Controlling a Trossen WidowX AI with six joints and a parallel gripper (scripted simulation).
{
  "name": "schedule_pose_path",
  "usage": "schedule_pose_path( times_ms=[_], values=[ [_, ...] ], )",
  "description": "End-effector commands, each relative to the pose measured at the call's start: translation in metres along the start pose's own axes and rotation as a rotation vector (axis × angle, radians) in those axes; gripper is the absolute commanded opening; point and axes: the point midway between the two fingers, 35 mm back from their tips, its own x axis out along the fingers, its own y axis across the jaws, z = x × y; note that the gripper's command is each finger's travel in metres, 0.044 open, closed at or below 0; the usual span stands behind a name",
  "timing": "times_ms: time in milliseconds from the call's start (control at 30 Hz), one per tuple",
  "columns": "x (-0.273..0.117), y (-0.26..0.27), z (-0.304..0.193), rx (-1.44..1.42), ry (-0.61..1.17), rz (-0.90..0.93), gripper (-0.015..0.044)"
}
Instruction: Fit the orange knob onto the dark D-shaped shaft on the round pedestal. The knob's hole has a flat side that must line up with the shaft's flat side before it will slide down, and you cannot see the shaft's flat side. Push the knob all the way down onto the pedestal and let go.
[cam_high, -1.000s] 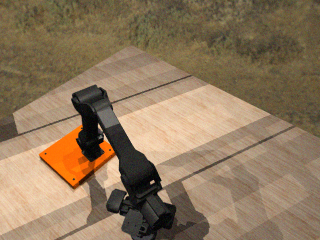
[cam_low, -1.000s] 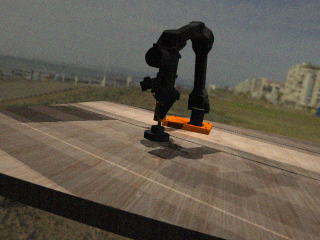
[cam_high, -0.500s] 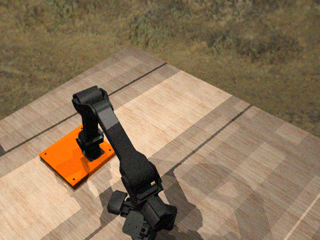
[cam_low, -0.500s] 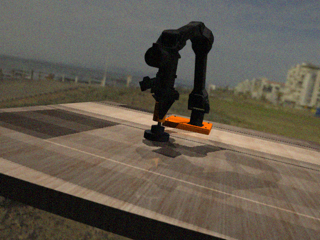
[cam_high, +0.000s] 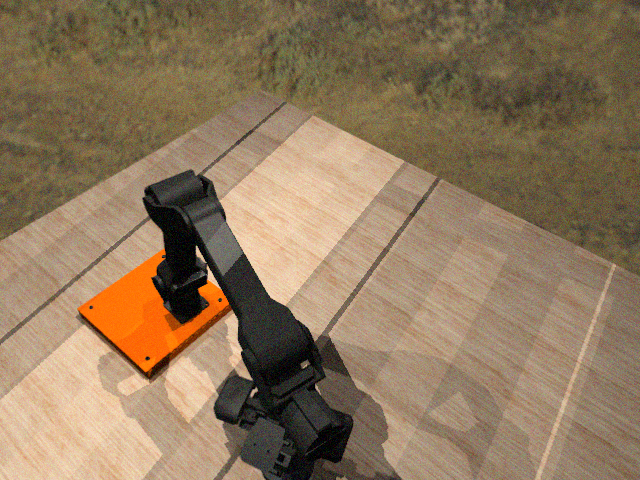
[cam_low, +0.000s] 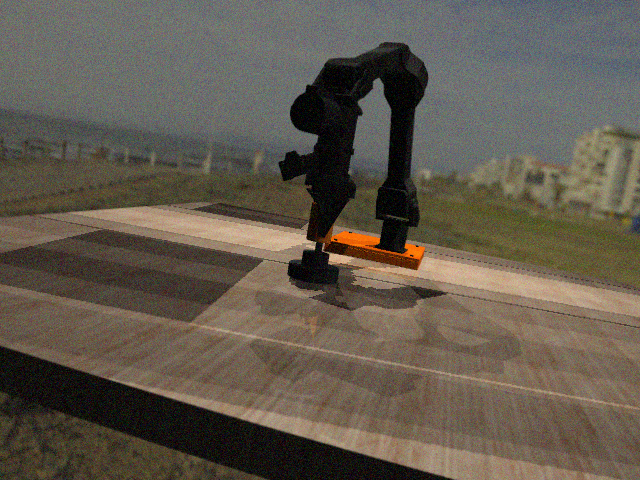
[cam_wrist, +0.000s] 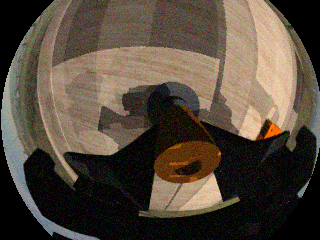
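The orange knob is upright in my gripper, which is shut on it. The dark round pedestal stands on the table under the knob. A short length of the thin dark shaft shows between the knob's lower end and the pedestal's raised middle, so the knob is not down on the pedestal. Whether the shaft's tip is inside the hole cannot be told. The flat sides are hidden. In the top view the arm hides the knob and pedestal.
The arm's orange base plate lies on the wooden table behind the pedestal in the exterior view. The table has dark and light stripes and arm shadows.
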Motion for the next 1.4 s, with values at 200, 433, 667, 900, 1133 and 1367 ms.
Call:
schedule_pose_path(
  times_ms=[200, 433, 667, 900, 1133, 1367],
  values=[
    [-0.0012, -0.0023, -0.0018, 0.147, -0.001, 0.003, 0.0],
    [0.0002, -0.0006, -0.0007, 0.147, -0.001, 0.003, 0.0],
    [-0.001, 0.0022, 0.0011, 0.147, -0.001, 0.004, 0.0],
    [0.0029, 0.0022, 0.0012, 0.147, -0.001, 0.004, 0.0],
    [0.0034, 0.0013, 0.0005, 0.147, -0.001, 0.004, 0.0],
    [-0.0007, 0.0, -0.0003, 0.147, -0.001, 0.003, 0.0]
  ],
)
